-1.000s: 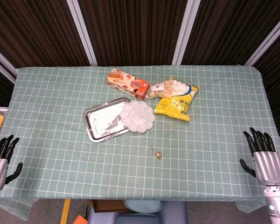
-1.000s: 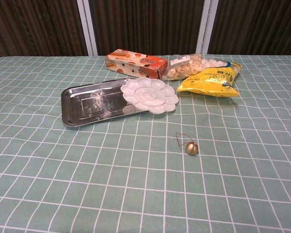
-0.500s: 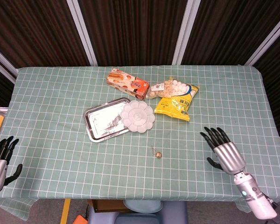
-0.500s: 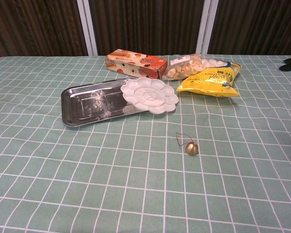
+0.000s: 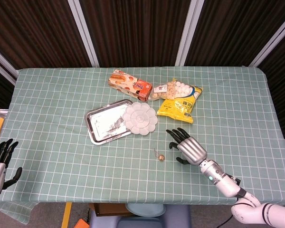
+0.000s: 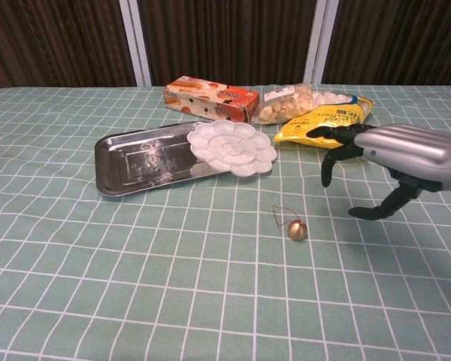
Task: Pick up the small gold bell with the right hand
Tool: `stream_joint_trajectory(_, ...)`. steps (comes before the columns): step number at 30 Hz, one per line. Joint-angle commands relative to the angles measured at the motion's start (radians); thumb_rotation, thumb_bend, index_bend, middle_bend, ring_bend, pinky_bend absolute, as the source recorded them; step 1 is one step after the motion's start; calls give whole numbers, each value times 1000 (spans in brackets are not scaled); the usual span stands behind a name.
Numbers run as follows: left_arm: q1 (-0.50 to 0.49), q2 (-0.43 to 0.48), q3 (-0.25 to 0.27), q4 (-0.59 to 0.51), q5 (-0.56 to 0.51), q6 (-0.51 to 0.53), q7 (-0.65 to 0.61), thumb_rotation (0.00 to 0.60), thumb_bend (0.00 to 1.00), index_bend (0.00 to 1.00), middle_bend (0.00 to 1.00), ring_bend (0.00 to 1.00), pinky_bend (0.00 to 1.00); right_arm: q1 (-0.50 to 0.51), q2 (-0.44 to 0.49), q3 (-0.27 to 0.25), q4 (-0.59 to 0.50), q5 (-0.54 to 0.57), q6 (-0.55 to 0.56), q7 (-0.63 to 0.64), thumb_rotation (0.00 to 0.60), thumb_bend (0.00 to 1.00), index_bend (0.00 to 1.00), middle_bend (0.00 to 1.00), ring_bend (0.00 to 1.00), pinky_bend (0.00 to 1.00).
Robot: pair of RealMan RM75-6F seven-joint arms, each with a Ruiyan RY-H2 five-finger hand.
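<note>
The small gold bell (image 5: 161, 157) (image 6: 297, 230) lies on the green checked tablecloth with a thin red loop beside it. My right hand (image 5: 186, 145) (image 6: 376, 162) hovers just right of the bell, fingers spread, holding nothing, and is apart from it. My left hand (image 5: 0, 161) hovers at the table's near left edge, fingers apart and empty; the chest view does not show it.
A steel tray (image 5: 100, 124) (image 6: 135, 159) with a white flower-shaped palette (image 5: 140, 118) (image 6: 231, 147) on its right end lies behind the bell. Further back are an orange snack box (image 5: 130, 84) (image 6: 210, 96), a yellow chip bag (image 5: 179, 105) (image 6: 325, 122) and a clear bag of puffs (image 5: 173, 88).
My right hand has swept left from the table's right edge to just beside the bell, staying open. The left hand and the bell have not moved.
</note>
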Motion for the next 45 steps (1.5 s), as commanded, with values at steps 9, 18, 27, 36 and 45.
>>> stream_joint_trajectory(9, 0, 0, -2, 4, 2, 4, -12, 600, 411, 0, 0, 0, 46, 55, -105, -7, 79, 29, -42, -6, 600, 413, 602, 84, 0, 0)
stream_joint_trajectory(18, 5, 7, -2, 4, 5, 14, -24, 600, 410, 0, 0, 0, 47, 79, -150, -20, 111, 46, -44, -11, 600, 437, 617, 91, 0, 0)
stream_joint_trajectory(27, 8, 11, -1, 4, 9, 19, -29, 600, 410, 0, 0, 0, 47, 97, -171, -27, 130, 66, -47, -8, 600, 484, 637, 99, 0, 0)
stream_joint_trajectory(36, 9, 13, -1, 3, 7, 17, -33, 600, 410, 0, 0, 0, 46, 105, -184, -39, 141, 76, -41, -10, 600, 487, 662, 106, 0, 0)
stream_joint_trajectory(45, 7, 19, 2, 3, 11, 11, -45, 600, 409, 0, 0, 0, 48, 103, -194, -42, 146, 94, -27, -31, 600, 503, 724, 135, 0, 0)
